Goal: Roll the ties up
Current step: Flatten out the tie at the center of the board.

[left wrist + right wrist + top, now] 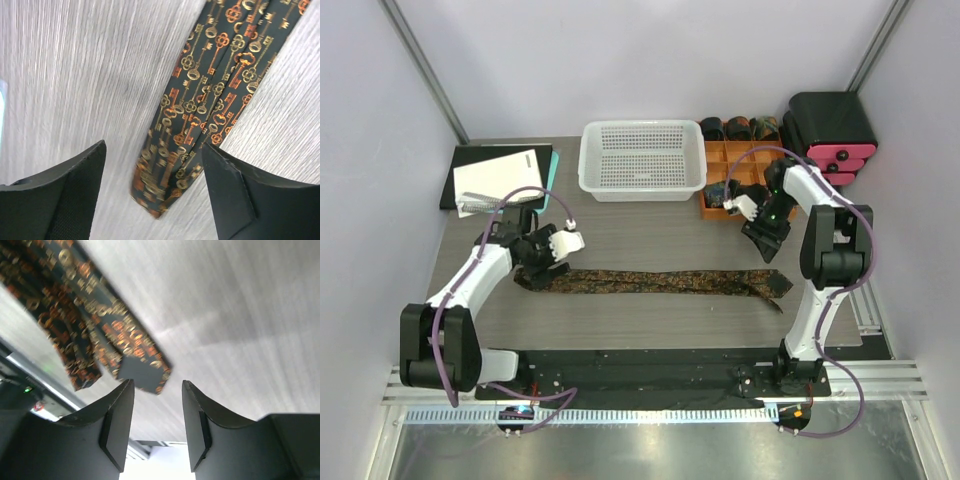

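Observation:
A dark tie [660, 284] with a gold and orange key pattern lies flat across the table, folded end at the left, wide pointed end at the right. My left gripper [542, 268] is open just above the folded end, which lies between the fingers in the left wrist view [165, 175]. My right gripper [763, 247] is open and empty above the table, just behind the wide end [100, 340]. Several rolled ties [738, 128] sit in the orange organizer.
A white mesh basket [642, 160] stands at the back centre. An orange compartment organizer [725, 165] is right of it, a black and pink box [832, 135] at the far right. A dark folder with white papers [500, 175] lies at the back left.

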`<control>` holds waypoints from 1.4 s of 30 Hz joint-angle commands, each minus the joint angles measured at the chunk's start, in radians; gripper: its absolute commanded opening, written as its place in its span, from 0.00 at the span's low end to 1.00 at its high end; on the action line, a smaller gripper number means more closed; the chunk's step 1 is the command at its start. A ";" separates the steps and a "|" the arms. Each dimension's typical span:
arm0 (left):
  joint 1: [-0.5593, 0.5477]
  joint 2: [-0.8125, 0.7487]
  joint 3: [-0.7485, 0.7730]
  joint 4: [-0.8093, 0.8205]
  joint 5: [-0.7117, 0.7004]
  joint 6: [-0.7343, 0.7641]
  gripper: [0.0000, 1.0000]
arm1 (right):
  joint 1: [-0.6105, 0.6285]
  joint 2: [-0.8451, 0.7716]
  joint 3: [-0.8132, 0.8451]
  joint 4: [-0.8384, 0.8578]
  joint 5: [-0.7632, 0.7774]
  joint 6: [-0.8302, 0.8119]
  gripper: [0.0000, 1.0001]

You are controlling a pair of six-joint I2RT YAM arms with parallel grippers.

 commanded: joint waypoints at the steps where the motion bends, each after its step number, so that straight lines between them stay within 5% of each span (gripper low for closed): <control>1: 0.002 0.013 0.005 -0.007 0.039 0.105 0.78 | 0.005 -0.061 -0.063 -0.056 -0.044 -0.010 0.49; 10: 0.004 0.169 0.006 0.111 -0.076 0.106 0.74 | 0.005 -0.041 -0.172 0.082 0.018 0.016 0.41; 18: 0.023 0.226 0.029 0.114 -0.139 0.123 0.46 | 0.005 -0.034 -0.281 0.180 0.135 0.013 0.30; 25: 0.089 0.153 0.033 0.025 -0.114 0.157 0.33 | -0.027 -0.026 -0.298 0.205 0.155 0.020 0.28; 34: 0.169 0.140 -0.020 0.113 -0.159 0.158 0.00 | -0.033 -0.031 -0.313 0.202 0.158 0.020 0.27; 42: 0.211 0.131 -0.121 0.372 -0.286 0.118 0.00 | -0.042 -0.035 -0.301 0.179 0.144 0.026 0.27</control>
